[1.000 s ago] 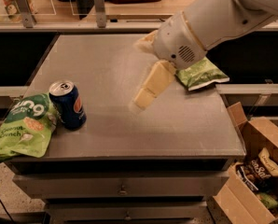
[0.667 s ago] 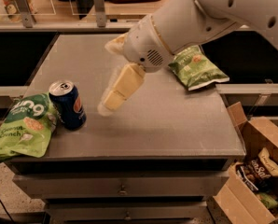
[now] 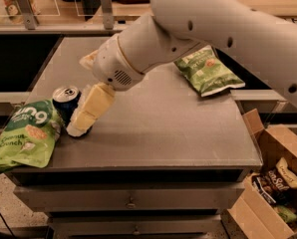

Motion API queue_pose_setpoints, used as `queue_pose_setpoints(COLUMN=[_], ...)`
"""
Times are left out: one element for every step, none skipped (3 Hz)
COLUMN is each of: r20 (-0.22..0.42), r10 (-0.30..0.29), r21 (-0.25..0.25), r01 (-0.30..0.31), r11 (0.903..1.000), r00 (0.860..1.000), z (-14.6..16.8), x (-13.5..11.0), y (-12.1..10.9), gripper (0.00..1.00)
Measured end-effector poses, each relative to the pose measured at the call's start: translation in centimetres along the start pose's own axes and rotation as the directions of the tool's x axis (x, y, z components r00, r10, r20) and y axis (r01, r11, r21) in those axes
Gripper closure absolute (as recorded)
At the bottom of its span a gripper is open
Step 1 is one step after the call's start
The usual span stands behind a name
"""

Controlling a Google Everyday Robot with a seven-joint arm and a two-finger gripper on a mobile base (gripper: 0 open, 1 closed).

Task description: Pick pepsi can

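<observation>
The pepsi can (image 3: 66, 100) is dark blue with a silver top and stands upright near the left front of the grey table (image 3: 153, 128). My gripper (image 3: 81, 121) reaches down from the upper right. Its cream fingers (image 3: 91, 108) lie right in front of the can and cover most of the can's right side. A green snack bag (image 3: 24, 133) leans against the can's left side.
A second green snack bag (image 3: 206, 71) lies at the table's back right. An open cardboard box (image 3: 273, 183) with snack packets stands on the floor at the right. A counter with clear holders (image 3: 64, 9) runs behind the table.
My arm has swung left and down across the table, from the middle toward the can. The gripper is still moving toward the can. The can and bags have not moved.
</observation>
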State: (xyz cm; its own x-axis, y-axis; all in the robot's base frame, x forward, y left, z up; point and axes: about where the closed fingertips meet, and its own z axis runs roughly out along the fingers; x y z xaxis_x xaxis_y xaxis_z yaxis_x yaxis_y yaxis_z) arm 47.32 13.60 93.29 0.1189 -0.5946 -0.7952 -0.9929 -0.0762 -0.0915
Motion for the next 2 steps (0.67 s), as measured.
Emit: queue_pose_setpoints(r20=[0.003,0.000], r10=[-0.007,-0.009], r21=[-0.003,-0.013], r01=[0.007,0.009], r11=[1.0000,0.9999], r00=[1.000,1.000], z=[2.3,4.4], x=[-0.2,0.4], y=[-0.1,-0.1], gripper=[0.00,0.15])
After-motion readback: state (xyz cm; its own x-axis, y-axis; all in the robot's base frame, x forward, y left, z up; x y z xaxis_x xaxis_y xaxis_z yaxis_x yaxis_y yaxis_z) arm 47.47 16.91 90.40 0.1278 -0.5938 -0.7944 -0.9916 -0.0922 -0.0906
